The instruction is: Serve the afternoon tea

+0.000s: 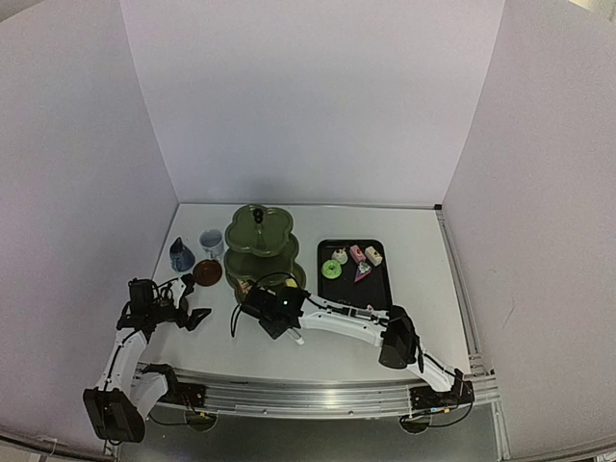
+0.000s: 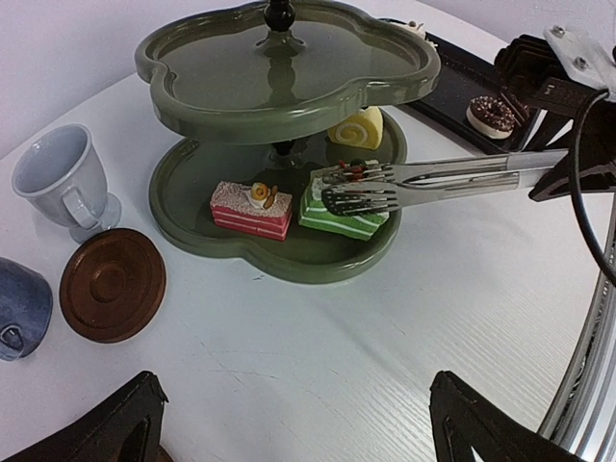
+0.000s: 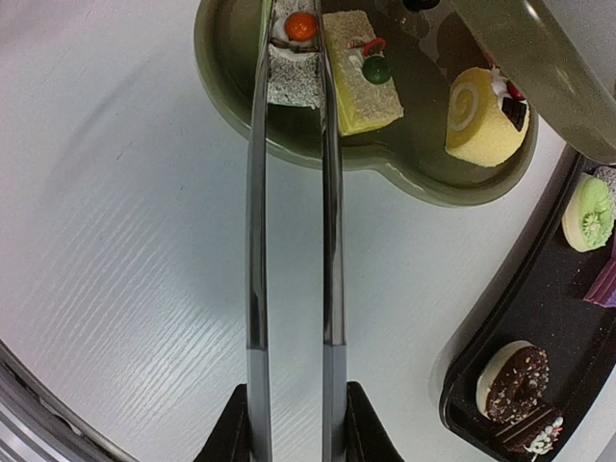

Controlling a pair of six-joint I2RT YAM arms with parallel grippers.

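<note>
gripping tongs [image 3: 257, 241], right claw [image 3: 294, 414] holds them over the stand [image 2: 289, 268] rim; left claw [image 2: 294, 414] gapes above the table [image 2: 385, 318].

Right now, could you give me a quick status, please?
Left gripper open, empty. Right gripper shut on tongs, tips over cakes on stand's bottom tier. Nothing blocking.

Glossy olive stand [image 2: 289, 108], shiny metal tongs [image 2: 452, 179], matt wood-grained table [image 2: 337, 371].
</note>
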